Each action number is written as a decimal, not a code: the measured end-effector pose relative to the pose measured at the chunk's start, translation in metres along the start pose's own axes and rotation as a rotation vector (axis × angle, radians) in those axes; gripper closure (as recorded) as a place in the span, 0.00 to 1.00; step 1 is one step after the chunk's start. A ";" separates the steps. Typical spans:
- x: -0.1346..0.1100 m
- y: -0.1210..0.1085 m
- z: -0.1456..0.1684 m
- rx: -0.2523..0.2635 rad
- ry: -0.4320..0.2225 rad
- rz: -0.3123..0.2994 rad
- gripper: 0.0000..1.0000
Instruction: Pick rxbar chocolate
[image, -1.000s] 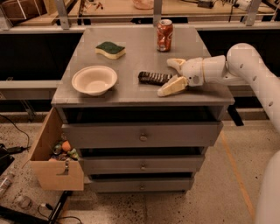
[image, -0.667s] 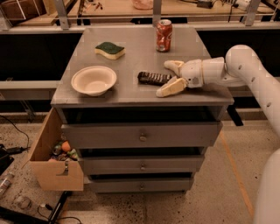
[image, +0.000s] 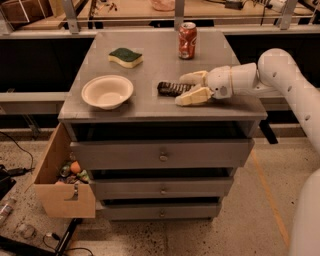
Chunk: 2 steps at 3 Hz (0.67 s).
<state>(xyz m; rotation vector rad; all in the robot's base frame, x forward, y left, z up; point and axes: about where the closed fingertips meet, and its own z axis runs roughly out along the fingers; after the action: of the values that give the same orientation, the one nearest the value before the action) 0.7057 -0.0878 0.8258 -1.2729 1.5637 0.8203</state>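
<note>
Your gripper (image: 187, 88) spread open either side of the one rxbar chocolate (image: 169, 88), perhaps touching, bar flat on the cabinet top (image: 155, 60), long axis left-right, one soda can (image: 187, 40), one sponge (image: 125, 56), one bowl (image: 107, 91).

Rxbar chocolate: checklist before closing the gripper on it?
1. The rxbar chocolate lies flat on the cabinet top: ok.
2. The gripper is open, with one finger on each side of the bar's right end: ok.
3. Bar far enough in between the fingers: cannot tell.
4. The red soda can stands behind, apart from the gripper: ok.
5. The bowl and the sponge sit left, apart from the bar: ok.
</note>
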 end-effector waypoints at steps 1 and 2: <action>-0.003 0.000 -0.001 0.000 0.000 0.000 0.88; -0.003 0.000 -0.001 0.000 0.000 0.000 1.00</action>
<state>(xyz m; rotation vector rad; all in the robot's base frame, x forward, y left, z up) 0.7057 -0.0876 0.8288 -1.2731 1.5636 0.8207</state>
